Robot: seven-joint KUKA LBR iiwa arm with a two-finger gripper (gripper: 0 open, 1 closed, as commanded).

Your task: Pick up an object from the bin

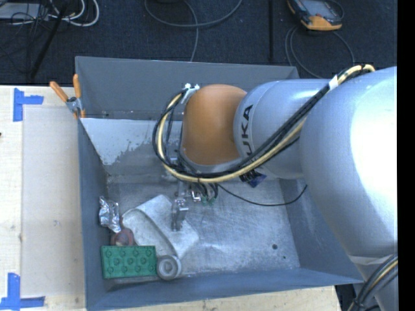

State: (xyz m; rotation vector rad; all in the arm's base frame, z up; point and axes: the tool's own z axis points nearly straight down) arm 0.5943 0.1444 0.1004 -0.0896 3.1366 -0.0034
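My gripper [177,219] hangs below the arm's orange cover, in the middle of the bin. It is low over a pale, crumpled sheet [157,220] that lies on the bin floor and runs down toward the front left. I cannot tell whether it touches the sheet. A small grey round ring [168,267] rests at the sheet's lower end. Beside the ring, a green studded brick plate [128,262] lies flat in the front left corner.
A crumpled piece of silver foil [109,214] sits against the left wall. A small brownish thing [123,238] lies between it and the green plate. The arm and its cables cover the bin's right and back parts.
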